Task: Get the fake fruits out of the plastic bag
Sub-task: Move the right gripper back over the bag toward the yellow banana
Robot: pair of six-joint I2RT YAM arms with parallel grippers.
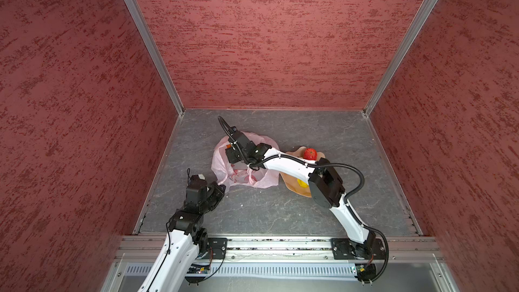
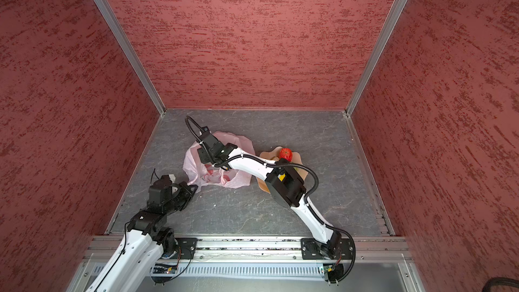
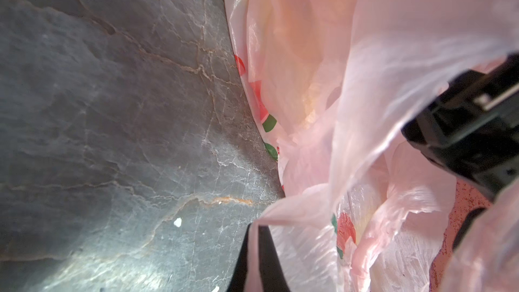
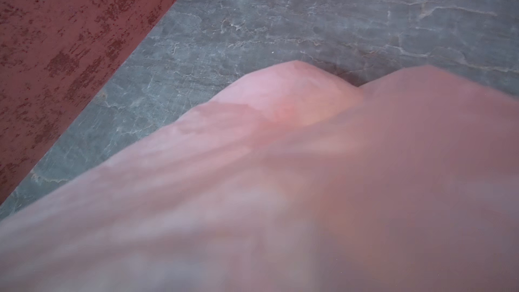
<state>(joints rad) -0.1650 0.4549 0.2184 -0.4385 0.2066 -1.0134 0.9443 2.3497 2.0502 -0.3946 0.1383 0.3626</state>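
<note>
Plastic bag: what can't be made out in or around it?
- Fruit inside the plastic bag: only pale blurs through film, left wrist view.
- Right gripper: jaws hidden under its wrist in both top views; film covers the right wrist view.
- Plate: right arm covers its middle in both top views; yellow fruit barely shows.

Both top views are evenly lit from above and sharp, with wide-angle stretch at the edges. Left wrist view shows glare on the tabletop [image 3: 118, 262]. Right wrist view is mostly plastic bag [image 4: 309, 192], badly out of focus
</note>
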